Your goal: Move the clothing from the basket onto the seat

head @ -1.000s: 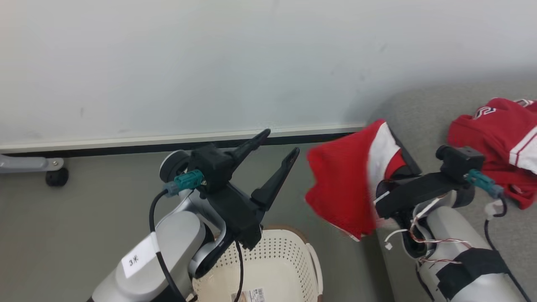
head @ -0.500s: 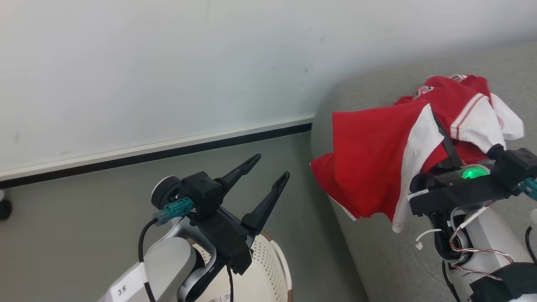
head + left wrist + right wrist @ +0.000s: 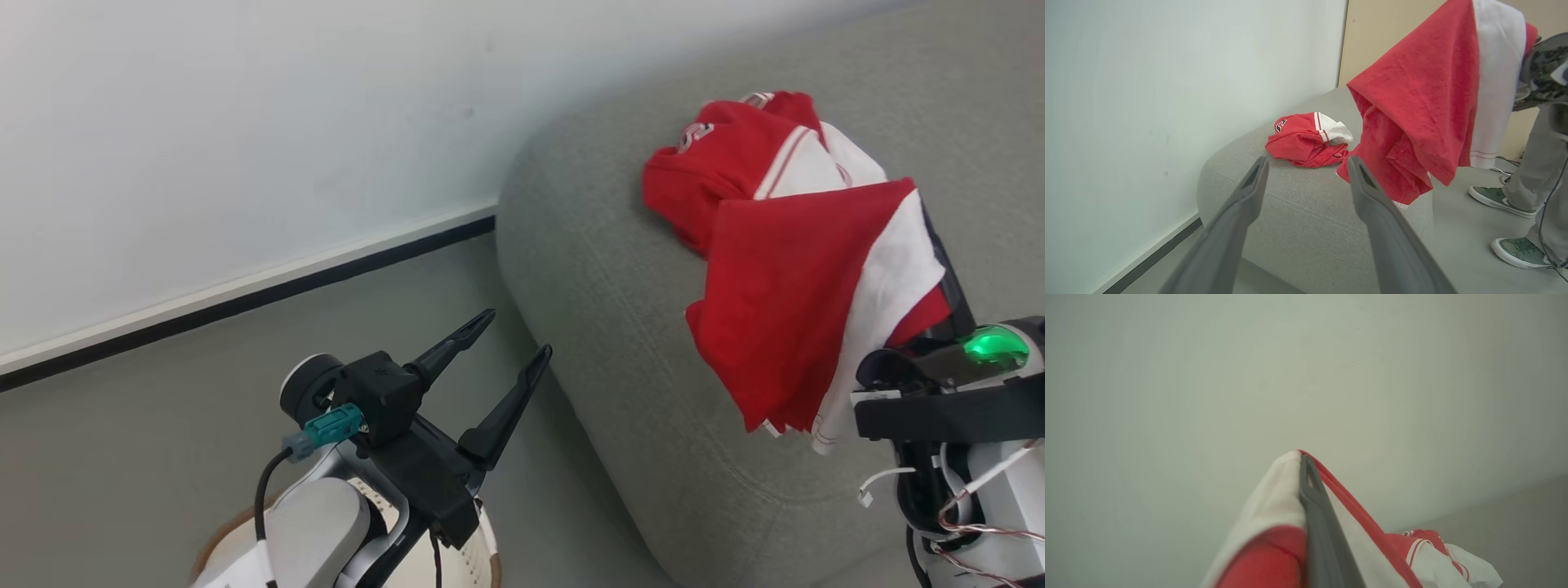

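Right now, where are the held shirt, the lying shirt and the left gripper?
held shirt (image 3: 784, 302): head view, red front panel.
lying shirt (image 3: 1296, 143): left wrist view, red body.
left gripper (image 3: 517, 331): head view, gap between fingertips.

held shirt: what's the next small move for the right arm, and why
Probably lower the right gripper toward the sofa until the held shirt settles on it, before any release. The gripper is shut on that shirt, which hangs bunched over the seat, close to the other shirt lying there, so it looks roughly in place.
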